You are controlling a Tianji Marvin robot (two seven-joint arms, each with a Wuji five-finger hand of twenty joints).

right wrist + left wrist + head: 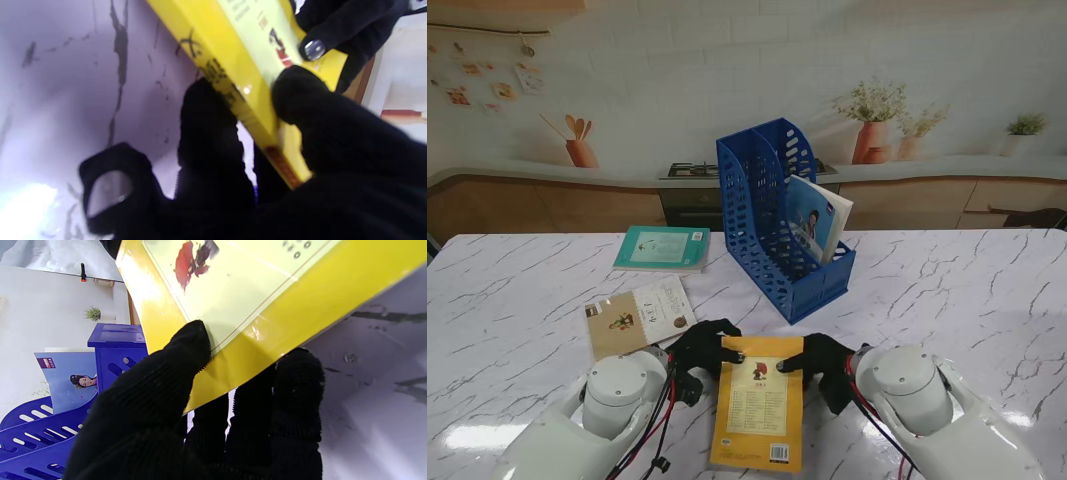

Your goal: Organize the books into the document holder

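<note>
A yellow book [759,402] lies in front of me, held at its far corners by both black-gloved hands. My left hand [702,345] pinches the far left corner, thumb on the cover [253,300] and fingers under it. My right hand [819,362] grips the far right corner and spine [233,66] the same way. The blue document holder [777,215] stands farther back with a blue-covered book [815,222] leaning in its right slot. A teal book [662,247] and a beige book [639,315] lie flat on the left.
The white marble table [947,300] stretches to both sides. A kitchen backdrop with a counter and plant pots [872,125] stands behind the table's far edge.
</note>
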